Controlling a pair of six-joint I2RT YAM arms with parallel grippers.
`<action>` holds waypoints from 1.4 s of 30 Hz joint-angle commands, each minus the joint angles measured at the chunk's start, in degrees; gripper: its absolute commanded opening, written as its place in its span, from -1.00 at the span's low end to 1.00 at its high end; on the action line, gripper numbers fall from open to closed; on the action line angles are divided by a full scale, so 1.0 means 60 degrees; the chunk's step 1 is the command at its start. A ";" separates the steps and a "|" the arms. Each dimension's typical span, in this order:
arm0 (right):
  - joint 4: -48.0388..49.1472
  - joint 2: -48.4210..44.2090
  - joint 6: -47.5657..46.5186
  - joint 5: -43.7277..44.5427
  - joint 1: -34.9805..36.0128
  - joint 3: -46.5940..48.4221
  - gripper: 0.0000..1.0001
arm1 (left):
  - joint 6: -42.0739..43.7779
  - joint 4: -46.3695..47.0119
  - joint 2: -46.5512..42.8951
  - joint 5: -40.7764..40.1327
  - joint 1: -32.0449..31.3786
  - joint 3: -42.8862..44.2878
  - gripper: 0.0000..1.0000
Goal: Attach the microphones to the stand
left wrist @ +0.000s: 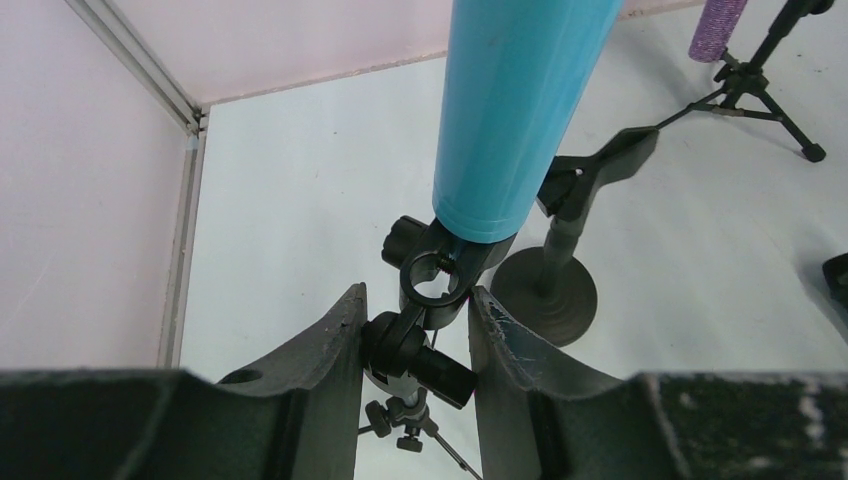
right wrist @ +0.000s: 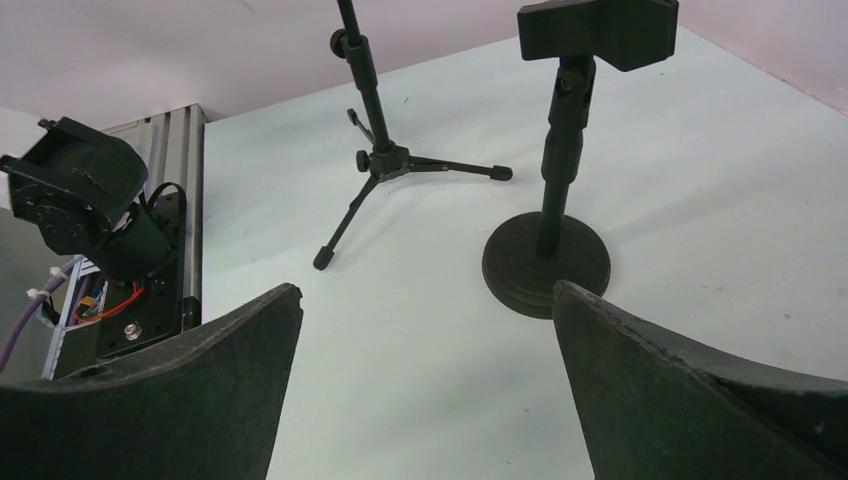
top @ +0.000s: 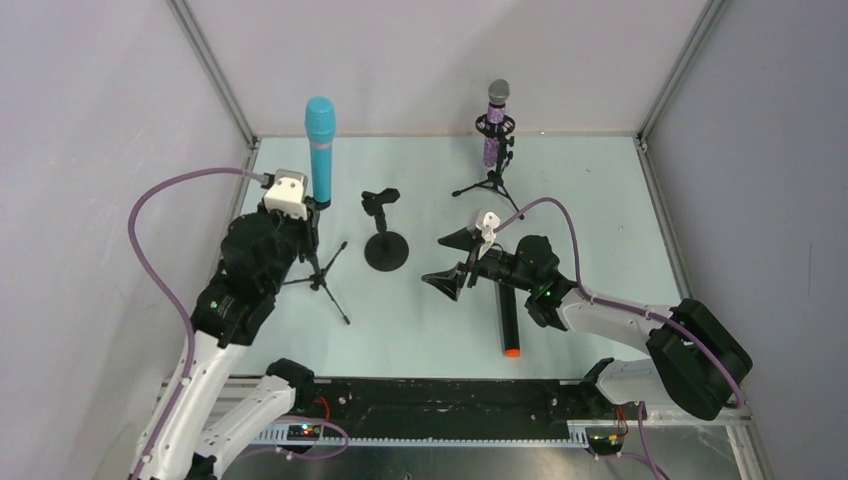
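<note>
The light-blue microphone (top: pixel 320 150) (left wrist: pixel 520 100) stands upright in the clip of the left tripod stand (top: pixel 322 268). My left gripper (top: pixel 308 214) (left wrist: pixel 416 295) is shut on that stand's clip joint (left wrist: pixel 420 345), just below the microphone's foot. At the back, the purple glittery microphone (top: pixel 494 125) (left wrist: pixel 718 25) sits in its own tripod stand (top: pixel 492 182). The black microphone with an orange end (top: pixel 509 318) lies flat on the table, partly under my right arm. My right gripper (top: pixel 452 260) (right wrist: pixel 425 290) hangs wide open and holds nothing. It faces the round-base stand (top: pixel 385 248) (right wrist: pixel 545 262), whose clip (right wrist: pixel 597 32) is empty.
Grey walls with metal corner posts (top: pixel 215 70) close in the pale table on three sides. A black rail with wiring (top: pixel 440 405) runs along the near edge. The left tripod's legs (right wrist: pixel 385 160) spread out towards the round base.
</note>
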 commanded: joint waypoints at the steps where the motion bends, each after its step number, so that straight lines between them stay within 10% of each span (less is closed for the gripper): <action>1: 0.0073 -0.0158 0.0057 0.0014 -0.0077 0.0030 0.99 | -0.0022 0.1738 0.0286 0.1044 0.0859 0.0736 -1.00; 42: -0.0341 -0.0239 0.0040 -0.0061 -0.0729 0.0030 0.99 | -0.0575 0.5668 0.4899 0.2410 0.3958 0.2479 -1.00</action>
